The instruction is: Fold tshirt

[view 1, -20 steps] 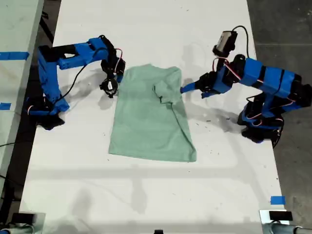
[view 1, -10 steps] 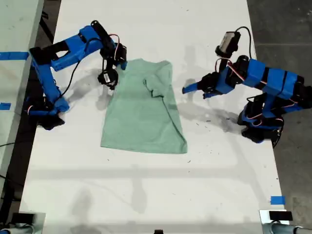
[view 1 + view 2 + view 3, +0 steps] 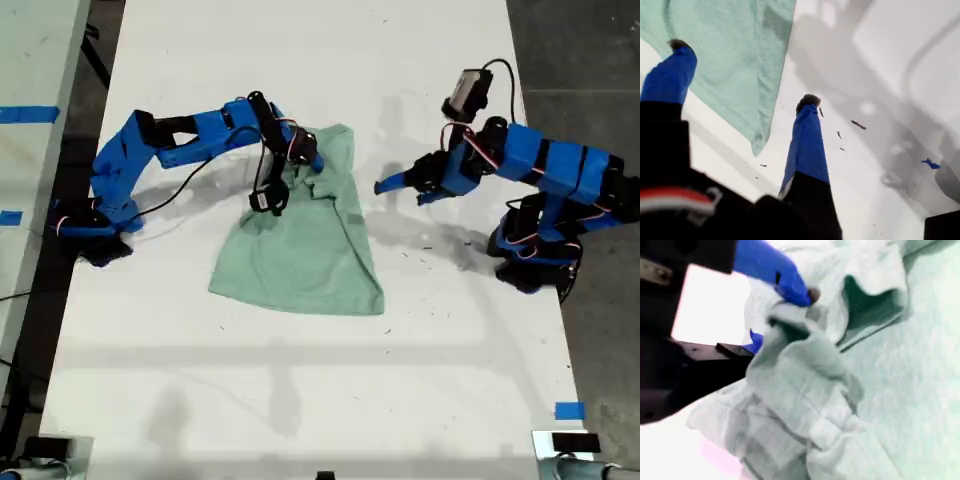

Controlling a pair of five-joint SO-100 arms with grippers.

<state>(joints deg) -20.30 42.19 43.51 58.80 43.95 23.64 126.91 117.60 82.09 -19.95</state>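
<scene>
Currently: second end effector (image 3: 785, 305) clamped on a bunched fold of the tshirt (image 3: 300, 245), rest trailing limp beneath it on the counter (image 3: 300, 400). First end effector (image 3: 742, 75) spread apart, empty, cloth edge just beside. Soft, light, drapes easily; best pinched at hem or sleeve edge.
</scene>
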